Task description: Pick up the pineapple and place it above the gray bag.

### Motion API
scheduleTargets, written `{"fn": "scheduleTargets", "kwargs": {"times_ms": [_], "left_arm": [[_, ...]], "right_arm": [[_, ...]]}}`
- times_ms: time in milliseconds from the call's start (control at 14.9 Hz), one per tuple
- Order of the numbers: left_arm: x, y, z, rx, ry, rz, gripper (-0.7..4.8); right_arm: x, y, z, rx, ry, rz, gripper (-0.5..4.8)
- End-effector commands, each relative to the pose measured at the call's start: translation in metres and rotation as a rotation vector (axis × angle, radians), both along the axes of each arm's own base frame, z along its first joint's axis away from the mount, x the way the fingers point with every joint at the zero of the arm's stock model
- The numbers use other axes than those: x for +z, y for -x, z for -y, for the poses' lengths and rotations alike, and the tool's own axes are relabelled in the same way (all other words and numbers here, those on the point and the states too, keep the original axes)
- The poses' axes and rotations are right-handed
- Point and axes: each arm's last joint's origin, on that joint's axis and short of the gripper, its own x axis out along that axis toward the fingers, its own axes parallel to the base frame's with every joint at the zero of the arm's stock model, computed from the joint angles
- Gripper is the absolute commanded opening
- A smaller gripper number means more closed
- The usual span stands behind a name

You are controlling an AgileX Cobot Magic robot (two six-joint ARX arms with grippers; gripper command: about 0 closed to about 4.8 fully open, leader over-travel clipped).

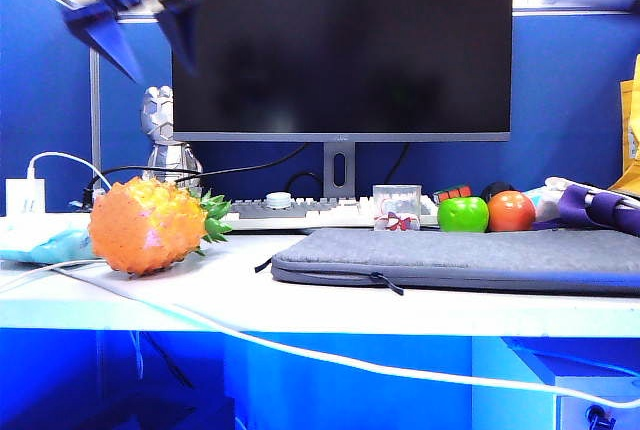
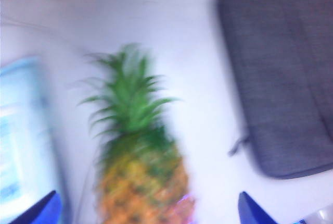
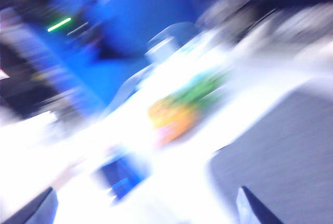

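Exterior view: the orange-yellow toy pineapple with bumpy skin and a green spiky crown (image 1: pixel 152 224) lies on its side at the left of the white desk (image 1: pixel 240 300), crown pointing right. The flat gray fabric laptop sleeve, the gray bag (image 1: pixel 470 257), lies to its right, apart from it, with its zipper edge toward the near side. A light-blue packet (image 1: pixel 40 244) lies just left of the pineapple.

The left gripper (image 1: pixel 140 25) hangs high above the pineapple at the upper left, blurred, its blue fingers spread apart and empty. The left wrist view looks down on the pineapple (image 2: pixel 139 182) between the two blue fingertips (image 2: pixel 41 211), well below them, with the gray bag (image 2: pixel 283 78) off to the side.

The right gripper (image 3: pixel 145 208) shows partly at the top right corner of the exterior view, and in the heavily blurred right wrist view: two dark fingertips (image 3: pixel 34 208) stand wide apart with nothing between them. The pineapple (image 3: pixel 179 112) appears far beyond them, the gray bag (image 3: pixel 281 161) nearer.
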Motion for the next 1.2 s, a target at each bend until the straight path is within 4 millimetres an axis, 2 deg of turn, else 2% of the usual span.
{"fn": "scheduleTargets", "kwargs": {"times_ms": [67,134,268,335,535,736,870,1204], "left_arm": [[-0.007,-0.013,0.012,-0.039,0.014,0.004,4.63],[-0.010,-0.020,0.016,-0.043,0.017,0.017,4.63],[-0.018,-0.032,0.020,-0.037,0.009,0.022,4.62],[-0.028,-0.044,0.022,-0.010,-0.049,0.031,4.67],[-0.046,-0.064,0.025,0.017,-0.084,0.028,4.68],[-0.066,-0.077,0.030,0.027,-0.111,0.009,4.68],[-0.081,-0.084,0.031,0.033,-0.128,-0.013,4.68],[-0.116,-0.095,0.034,0.059,-0.128,-0.099,4.68]], "right_arm": [[-0.002,-0.015,-0.010,0.259,-0.077,-0.072,4.79],[-0.002,-0.021,-0.019,0.330,-0.096,-0.105,4.79],[-0.005,-0.027,-0.034,0.375,-0.090,-0.111,4.79],[-0.005,-0.028,-0.047,0.372,-0.074,-0.092,4.79],[-0.004,-0.032,-0.049,0.246,-0.044,-0.068,4.79],[-0.019,-0.037,-0.046,0.050,0.043,-0.136,4.79],[-0.033,-0.034,-0.048,-0.065,0.188,-0.180,4.79],[-0.035,-0.032,-0.059,-0.028,0.230,-0.159,4.79]]}}
